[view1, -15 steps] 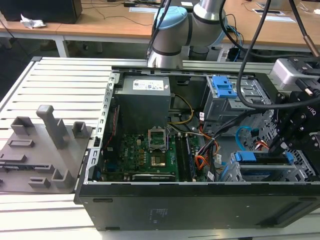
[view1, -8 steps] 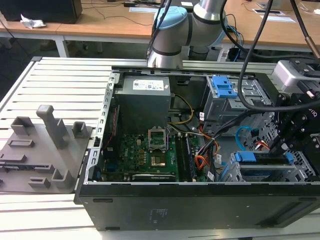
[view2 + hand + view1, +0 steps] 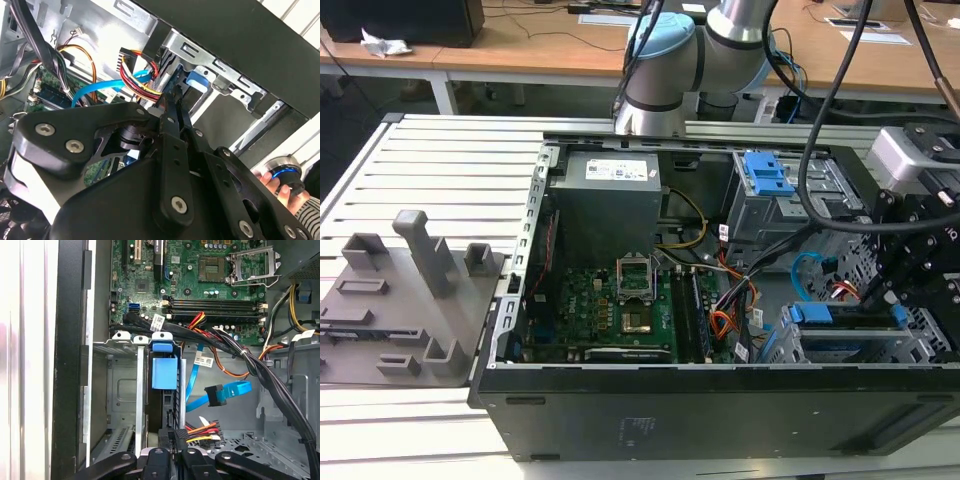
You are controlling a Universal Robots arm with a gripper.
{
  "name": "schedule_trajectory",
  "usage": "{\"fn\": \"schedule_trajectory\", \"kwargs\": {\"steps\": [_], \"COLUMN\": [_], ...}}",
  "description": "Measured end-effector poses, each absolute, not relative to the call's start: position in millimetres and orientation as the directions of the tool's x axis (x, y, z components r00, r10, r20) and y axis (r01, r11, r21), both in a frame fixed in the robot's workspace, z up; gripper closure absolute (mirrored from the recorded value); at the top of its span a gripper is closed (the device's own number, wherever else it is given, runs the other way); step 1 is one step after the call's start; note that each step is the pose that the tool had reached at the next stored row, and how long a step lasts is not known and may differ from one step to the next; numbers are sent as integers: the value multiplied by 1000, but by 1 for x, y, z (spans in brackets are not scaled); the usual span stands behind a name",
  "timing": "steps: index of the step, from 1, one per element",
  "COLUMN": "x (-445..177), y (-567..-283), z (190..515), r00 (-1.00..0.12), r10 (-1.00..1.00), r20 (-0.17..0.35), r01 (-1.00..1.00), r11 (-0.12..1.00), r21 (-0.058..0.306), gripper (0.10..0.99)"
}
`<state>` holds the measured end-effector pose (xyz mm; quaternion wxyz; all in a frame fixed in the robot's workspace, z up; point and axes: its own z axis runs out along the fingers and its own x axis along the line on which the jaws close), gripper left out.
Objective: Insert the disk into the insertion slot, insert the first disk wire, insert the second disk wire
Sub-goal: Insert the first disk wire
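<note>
Exterior view: disk (image 3: 812, 314) inside case (image 3: 720, 410) on slatted table (image 3: 440, 160).

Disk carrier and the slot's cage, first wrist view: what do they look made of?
The disk's blue carrier looks like moulded plastic: uniform bright blue, matt, rounded tab. The insertion slot's cage looks like bare sheet metal, likely steel: light grey, dull sheen, punched openings, folded edges. Which metal is not certain.
</note>
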<state>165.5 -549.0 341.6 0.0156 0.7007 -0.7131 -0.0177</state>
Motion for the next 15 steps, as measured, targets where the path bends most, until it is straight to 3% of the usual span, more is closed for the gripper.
{"fn": "schedule_trajectory", "kwargs": {"steps": [7, 10, 11, 15], "x": [166, 166, 166, 166], "y": [-549, -549, -549, -549], "z": [340, 340, 340, 348], "r00": [-18, -18, -18, -18], "r10": [-1000, -1000, -1000, -1000], "r20": [-2, -3, -3, -3], "r01": [-999, -999, -999, -999], "r11": [18, 18, 18, 18], "r21": [47, 47, 47, 47], "gripper": [925, 855, 792, 792]}}
